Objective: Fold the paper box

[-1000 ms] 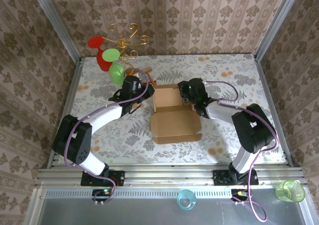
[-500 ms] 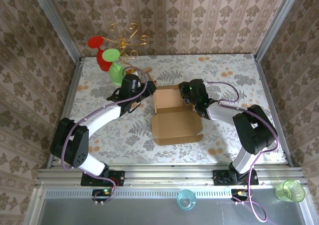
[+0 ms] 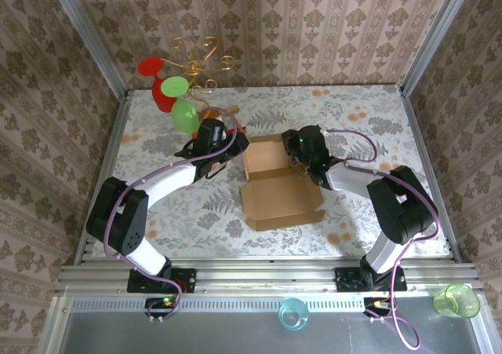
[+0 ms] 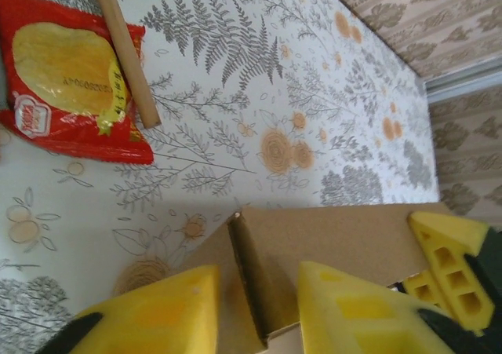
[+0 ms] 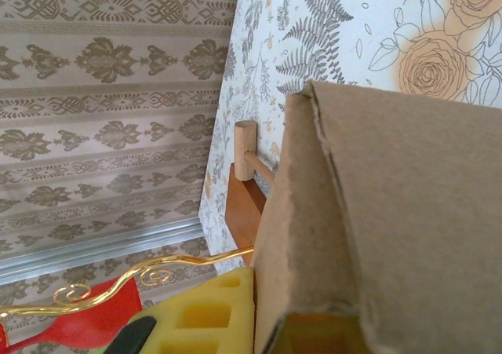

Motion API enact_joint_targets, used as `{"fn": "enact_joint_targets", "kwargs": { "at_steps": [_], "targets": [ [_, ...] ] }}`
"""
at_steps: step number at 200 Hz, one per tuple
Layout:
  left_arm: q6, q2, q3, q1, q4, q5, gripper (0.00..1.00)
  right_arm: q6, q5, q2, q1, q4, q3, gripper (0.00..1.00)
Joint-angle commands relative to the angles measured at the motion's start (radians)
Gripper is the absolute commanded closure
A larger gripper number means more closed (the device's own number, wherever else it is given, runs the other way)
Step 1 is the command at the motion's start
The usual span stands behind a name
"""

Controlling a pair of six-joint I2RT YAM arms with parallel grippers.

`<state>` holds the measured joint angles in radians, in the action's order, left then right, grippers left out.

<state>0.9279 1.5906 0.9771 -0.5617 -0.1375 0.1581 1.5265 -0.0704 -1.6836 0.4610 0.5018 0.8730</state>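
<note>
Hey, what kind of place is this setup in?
Probably a staged robot test cell, not a real home: wallpapered panels in metal framing enclose a floral-covered table, with two arms bolted to a rail working on a paper box.

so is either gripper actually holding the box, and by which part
Each gripper straddles a raised side wall of the paper box: the left gripper has the left wall's upper edge between its fingers, the right gripper the right wall. Whether either is clamped tight cannot be told.

Bright even light, soft shadows, sharp
</note>
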Motion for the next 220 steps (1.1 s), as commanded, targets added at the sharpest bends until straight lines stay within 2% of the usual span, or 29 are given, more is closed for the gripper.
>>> {"fn": "enact_joint_targets", "kwargs": {
  "at_steps": [1, 26, 46, 54, 77, 87, 135, 173, 192, 220],
  "targets": [
    [0.015, 0.007, -0.022, -0.003, -0.041, 0.011, 0.81, -0.012, -0.019, 0.015, 0.003, -0.019, -0.028, 0.93],
    [0.011, 0.0, -0.02, -0.003, -0.045, 0.009, 0.9, -0.012, -0.021, 0.018, 0.003, -0.017, -0.032, 0.93],
    [0.009, -0.003, -0.014, -0.003, -0.041, 0.012, 0.9, -0.015, -0.025, 0.022, 0.002, -0.02, -0.035, 0.93],
    [0.009, -0.003, -0.013, -0.003, -0.037, 0.013, 0.86, -0.017, -0.025, 0.023, 0.002, -0.023, -0.036, 0.93],
    [0.009, -0.021, -0.025, -0.004, -0.029, 0.002, 0.62, -0.031, -0.03, 0.024, 0.001, -0.029, -0.034, 0.93],
    [0.005, -0.044, -0.035, -0.004, -0.019, -0.017, 0.56, -0.045, -0.033, 0.026, -0.001, -0.045, -0.029, 0.94],
    [-0.076, -0.198, -0.051, -0.013, 0.112, -0.152, 0.47, -0.138, -0.071, 0.041, -0.007, -0.156, -0.002, 0.94],
    [-0.143, -0.219, -0.036, -0.019, 0.173, -0.152, 0.47, -0.196, -0.071, 0.006, -0.022, -0.304, 0.079, 0.91],
    [-0.167, -0.191, -0.02, -0.032, 0.201, -0.136, 0.47, -0.196, -0.037, -0.042, -0.048, -0.37, 0.14, 0.82],
    [-0.174, -0.14, -0.028, -0.054, 0.211, -0.131, 0.47, -0.251, 0.037, -0.122, -0.088, -0.553, 0.309, 0.5]
  ]
}}
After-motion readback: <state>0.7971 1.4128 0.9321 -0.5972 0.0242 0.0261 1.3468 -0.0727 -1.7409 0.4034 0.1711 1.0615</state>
